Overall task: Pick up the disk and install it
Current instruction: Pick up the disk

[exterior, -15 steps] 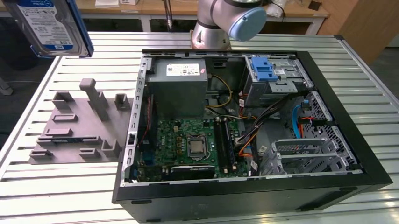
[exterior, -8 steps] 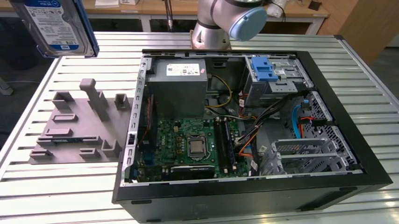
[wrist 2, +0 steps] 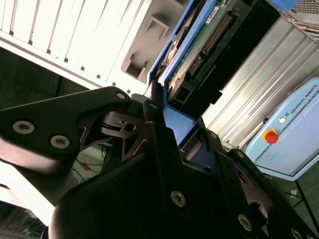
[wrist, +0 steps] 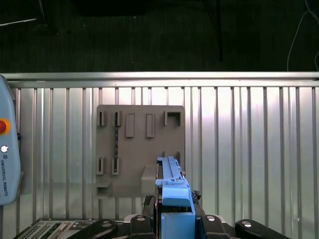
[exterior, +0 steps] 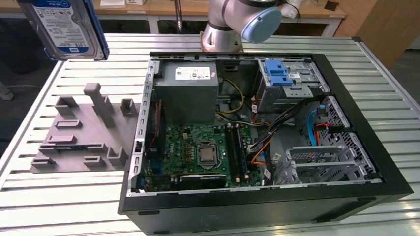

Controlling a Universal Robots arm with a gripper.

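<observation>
The disk hangs high in the air at the exterior view's upper left, above the slatted table and away from the open computer case. Its silver body with a white-and-blue label faces the camera, and a blue rail runs along its side. In both wrist views my gripper is shut on the blue handle end of the disk. The disk's green circuit side stretches away from the black fingers.
Directly below the held disk a grey fixture plate lies on the table. Inside the case are a grey power supply, a motherboard and a metal drive cage with a blue latch bracket. A pale blue teach pendant sits nearby.
</observation>
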